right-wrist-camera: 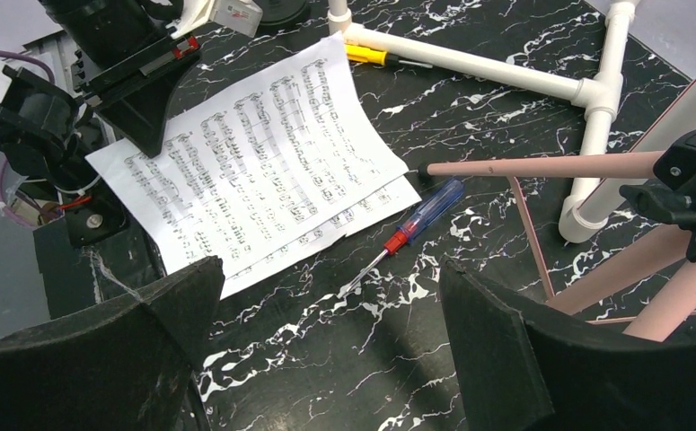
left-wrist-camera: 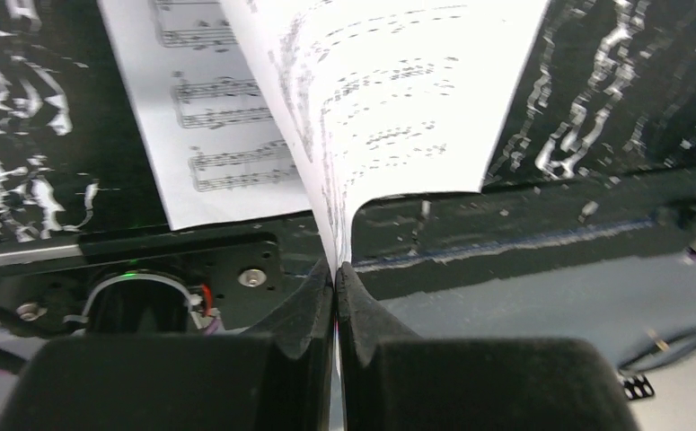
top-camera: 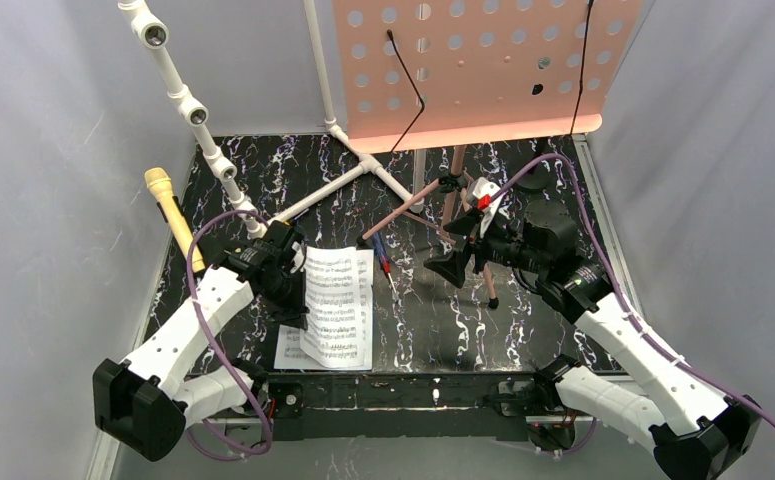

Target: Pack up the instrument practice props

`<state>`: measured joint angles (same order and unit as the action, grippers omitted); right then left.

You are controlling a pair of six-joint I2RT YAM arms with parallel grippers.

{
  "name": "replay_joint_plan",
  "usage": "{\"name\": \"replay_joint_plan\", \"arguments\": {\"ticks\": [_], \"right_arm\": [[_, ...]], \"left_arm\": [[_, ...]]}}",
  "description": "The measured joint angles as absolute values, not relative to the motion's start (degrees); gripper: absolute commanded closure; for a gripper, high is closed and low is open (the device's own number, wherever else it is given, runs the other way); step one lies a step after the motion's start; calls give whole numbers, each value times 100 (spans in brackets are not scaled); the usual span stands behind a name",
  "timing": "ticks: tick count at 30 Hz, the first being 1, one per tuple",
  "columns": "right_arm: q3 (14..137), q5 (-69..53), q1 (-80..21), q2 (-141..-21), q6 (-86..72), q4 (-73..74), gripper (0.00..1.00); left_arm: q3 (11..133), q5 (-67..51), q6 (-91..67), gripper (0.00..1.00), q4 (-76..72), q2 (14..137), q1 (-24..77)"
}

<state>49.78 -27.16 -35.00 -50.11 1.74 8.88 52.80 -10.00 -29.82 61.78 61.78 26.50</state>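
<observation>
At the table's [top-camera: 523, 330] near left, the left gripper [left-wrist-camera: 336, 269] is pinched tight on the left edge of the top sheet [left-wrist-camera: 398, 99], jaws pressed together with only paper between them. That sheet curls up out of the pinch and bows over to the right, so its free side hangs above the lower sheet [left-wrist-camera: 209, 117], which lies flat on the table. Both pages run with their long axis from the arm bases toward the back wall, and the grip sits on a long edge, so any lift would likely swing the page about that edge. The right gripper [right-wrist-camera: 326, 278] hovers with its jaws wide apart, holding nothing, to the right of the pages and looking down across them. A screwdriver [right-wrist-camera: 420, 220] lies between the pages and the pink legs [right-wrist-camera: 541, 166] of the board [top-camera: 483, 70]. The left arm is plainly the nearer to the paper, the right nearer to the legs. The yellow mic [top-camera: 168, 205] lies well off to the far left, beside the pipe frame [top-camera: 313, 195]
</observation>
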Motion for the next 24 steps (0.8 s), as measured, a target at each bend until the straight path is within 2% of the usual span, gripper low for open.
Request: {"name": "replay_joint_plan", "arguments": {"ticks": [5,16,24], "right_arm": [[4978,-2714,-3503,-5048,191,886,1],[4967,-2711,-3507,-5096,239,882,1],[4958,-2716,-3540,-5245,257,867,1]], "left_arm": [[5216,-502,-3006,100,6165,6410,2648],[5183,-388,-2985,100,6069,6814,2672],[5186,-591,-3024,100,6031,6812,3312]]}}
